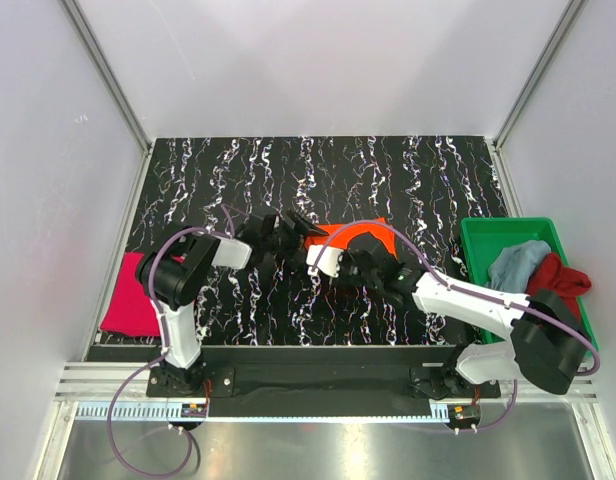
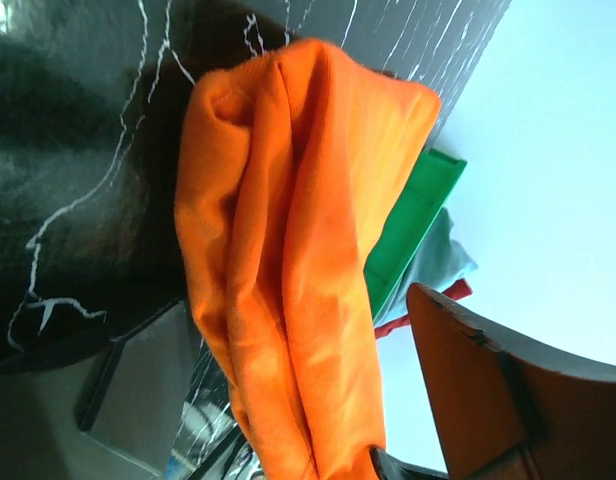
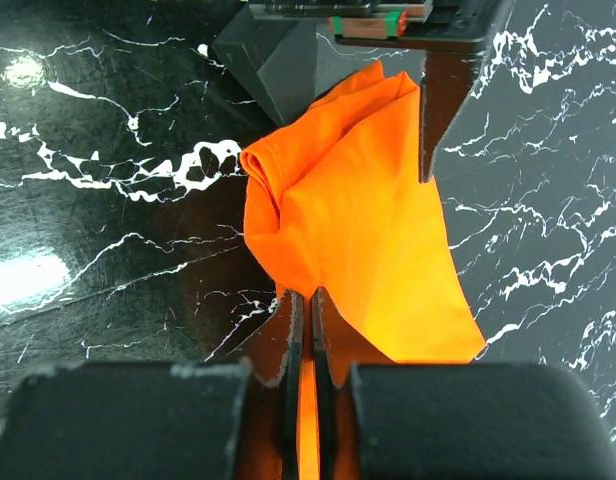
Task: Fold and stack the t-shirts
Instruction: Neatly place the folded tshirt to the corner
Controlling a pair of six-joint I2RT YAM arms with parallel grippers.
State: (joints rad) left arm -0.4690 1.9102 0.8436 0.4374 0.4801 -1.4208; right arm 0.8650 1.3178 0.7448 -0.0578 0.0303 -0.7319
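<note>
Black white-veined table (image 1: 428, 180) spreads beneath a bunched orange t-shirt (image 3: 358, 220). Nearest, the right gripper (image 3: 305, 300) is clenched on the shirt's near edge. Beyond it, the left gripper (image 3: 356, 145) stands released, jaws spread either side of the shirt's far end.

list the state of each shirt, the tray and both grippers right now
orange t-shirt: bunched, pinched at one edge
right gripper: shut on the orange t-shirt
left gripper: open, jaws either side of the orange t-shirt's far end
magenta t-shirt: flat at the left edge of the table, untouched
light blue t-shirt: crumpled in the green tray
dark red t-shirt: crumpled beside it
green tray: holding two shirts
</note>
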